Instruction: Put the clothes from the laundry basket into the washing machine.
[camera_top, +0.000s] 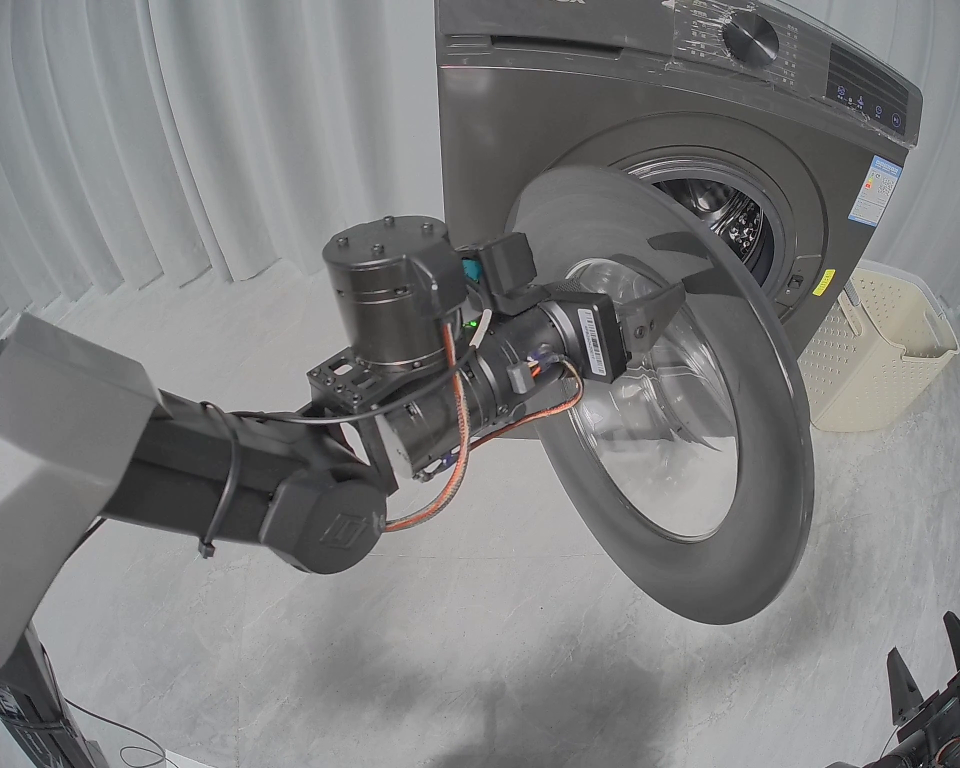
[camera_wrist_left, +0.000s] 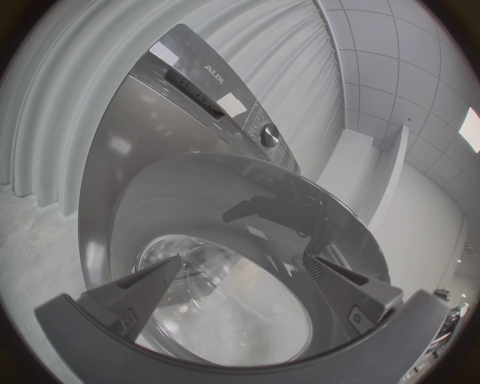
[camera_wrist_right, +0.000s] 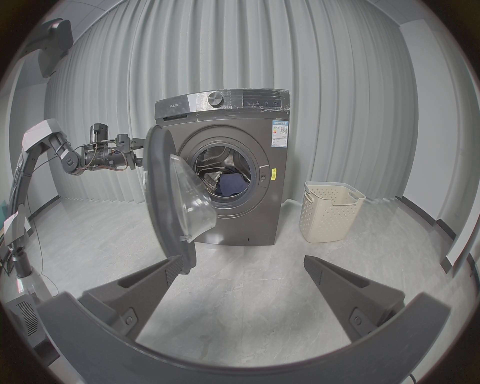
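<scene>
Clothes (camera_wrist_right: 232, 184) are lying in the washing machine (camera_wrist_right: 225, 225) drum. The laundry basket (camera_top: 850, 370), at the machine's 3 o'clock, is looking empty, so loading is judged done. The left gripper (camera_wrist_left: 241, 260) is hovering wide open and empty against the open door (camera_top: 740, 520). The right gripper (camera_wrist_right: 242, 260) is likewise gaping, holding nothing. Door closure is pending.

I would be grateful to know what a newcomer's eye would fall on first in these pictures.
The grey washing machine stands with its big round door swung wide open, and the left end effector hovers open right at the door's outer face. A dark blue garment lies inside the machine. The cream laundry basket sits on the floor beside it, on the robot's right.
</scene>
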